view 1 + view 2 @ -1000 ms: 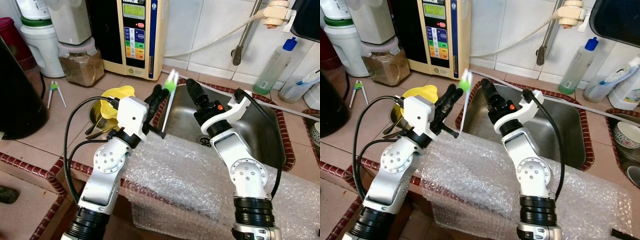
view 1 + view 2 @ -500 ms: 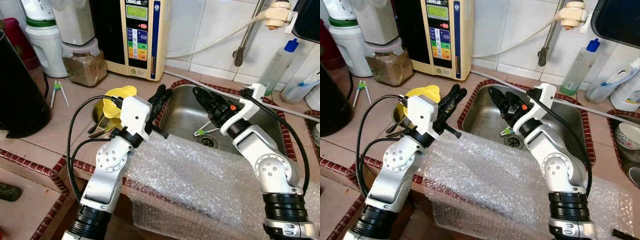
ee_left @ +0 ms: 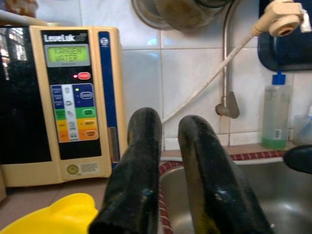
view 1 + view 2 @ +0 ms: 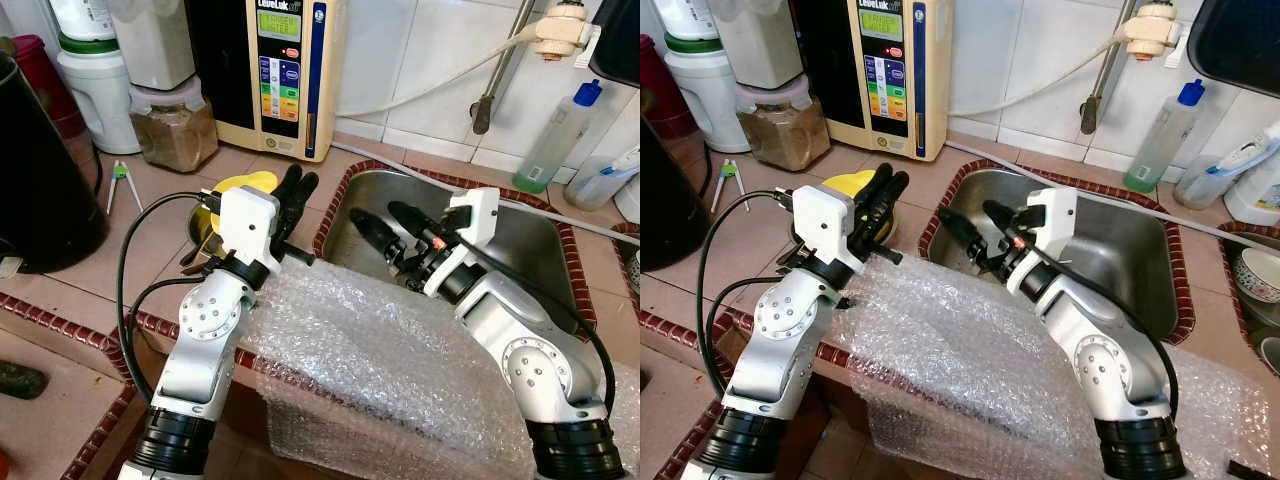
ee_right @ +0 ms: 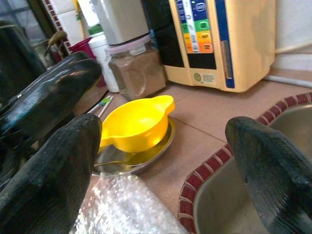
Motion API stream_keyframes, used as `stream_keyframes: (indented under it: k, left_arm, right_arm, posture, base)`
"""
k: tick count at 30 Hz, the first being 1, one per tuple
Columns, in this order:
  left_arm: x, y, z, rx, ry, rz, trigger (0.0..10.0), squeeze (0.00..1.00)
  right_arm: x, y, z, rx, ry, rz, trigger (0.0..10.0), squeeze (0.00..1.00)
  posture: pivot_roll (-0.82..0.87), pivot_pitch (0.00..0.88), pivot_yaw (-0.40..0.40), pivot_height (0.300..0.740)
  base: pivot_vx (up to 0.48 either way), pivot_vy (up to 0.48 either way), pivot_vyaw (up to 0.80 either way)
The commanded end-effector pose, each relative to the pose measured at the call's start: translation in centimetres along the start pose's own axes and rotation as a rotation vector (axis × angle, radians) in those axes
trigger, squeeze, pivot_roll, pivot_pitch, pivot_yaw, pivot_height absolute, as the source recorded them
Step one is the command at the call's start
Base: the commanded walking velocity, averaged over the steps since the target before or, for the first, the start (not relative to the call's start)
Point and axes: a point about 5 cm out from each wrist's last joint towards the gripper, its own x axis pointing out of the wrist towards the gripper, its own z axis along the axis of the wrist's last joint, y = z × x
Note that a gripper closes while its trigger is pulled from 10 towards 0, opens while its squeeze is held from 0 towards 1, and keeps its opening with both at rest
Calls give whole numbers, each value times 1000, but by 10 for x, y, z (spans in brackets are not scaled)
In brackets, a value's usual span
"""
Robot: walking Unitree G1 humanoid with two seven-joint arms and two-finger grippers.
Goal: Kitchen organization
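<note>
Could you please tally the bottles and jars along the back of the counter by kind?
Spray or squeeze bottles right of the sink: 2, a green one and a clear one.
Lidded jars left of the water machine: 2, brown powder, white.
Total: 4.

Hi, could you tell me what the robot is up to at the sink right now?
The robot stands at a tiled kitchen counter with both arms raised over a sheet of bubble wrap draped on the edge. Its right gripper is open, held above the steel sink and holding nothing. Its left gripper hovers nearly shut and empty beside a yellow funnel resting in a metal bowl on the counter.
</note>
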Motion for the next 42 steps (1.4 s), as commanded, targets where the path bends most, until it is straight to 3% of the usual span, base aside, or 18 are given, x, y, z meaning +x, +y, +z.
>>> stream_keyframes:
  k: [1, 8, 10, 17, 28, 33, 34, 35, 36, 42]
  left_arm:
    - [4, 1, 1, -2, 1, 13, 10000, 1000]
    - [2, 16, -5, 49, 55, 127, 10000, 1000]
    - [-1, 38, -15, 54, 132, 262, 10000, 1000]
    - [-6, 69, -30, 45, 260, 438, 10000, 1000]
    - [-1, 91, -48, -21, 436, 550, 10000, 1000]
    - [5, 93, -53, -72, 495, 536, 10000, 1000]
    - [8, 92, -55, -75, 520, 515, 9333, 0]
    - [9, 92, -55, -75, 536, 506, 9333, 0]
    - [10, 92, -57, -102, 558, 497, 0, 0]
    - [14, 89, -58, -90, 593, 454, 0, 0]
  right_arm:
    - [-1, 7, 3, -41, -11, 21, 10000, 1000]
    - [-3, 24, -1, -59, -44, 29, 10000, 1000]
    - [-7, 34, -7, -90, -36, 55, 10000, 1000]
    - [-18, 44, -13, -100, -9, 99, 10000, 1000]
    - [-25, 50, -17, -152, 21, 128, 10000, 1000]
    - [-25, 51, -18, -168, 26, 135, 10000, 1000]
    - [-24, 52, -18, -174, 26, 134, 10000, 1000]
    - [-24, 52, -18, -176, 26, 133, 10000, 1000]
    - [-25, 52, -18, -178, 27, 130, 10000, 1000]
    - [-25, 52, -19, -185, 31, 127, 10000, 1000]
  posture:
    - [8, 42, -29, 740]
    - [11, 45, -32, 740]
    - [4, 48, -30, 740]
    - [-6, 48, -26, 740]
    - [-13, 53, -20, 740]
    - [-17, 53, -16, 740]
    - [-20, 54, -15, 740]
    - [-20, 54, -15, 740]
    - [-24, 55, -13, 740]
    - [-22, 57, -12, 740]
  base:
    - [0, 0, 0]
    - [0, 0, 0]
    - [0, 0, 0]
    - [0, 0, 0]
    - [0, 0, 0]
    - [0, 0, 0]
    - [0, 0, 0]
    - [0, 0, 0]
    - [0, 0, 0]
    - [0, 0, 0]
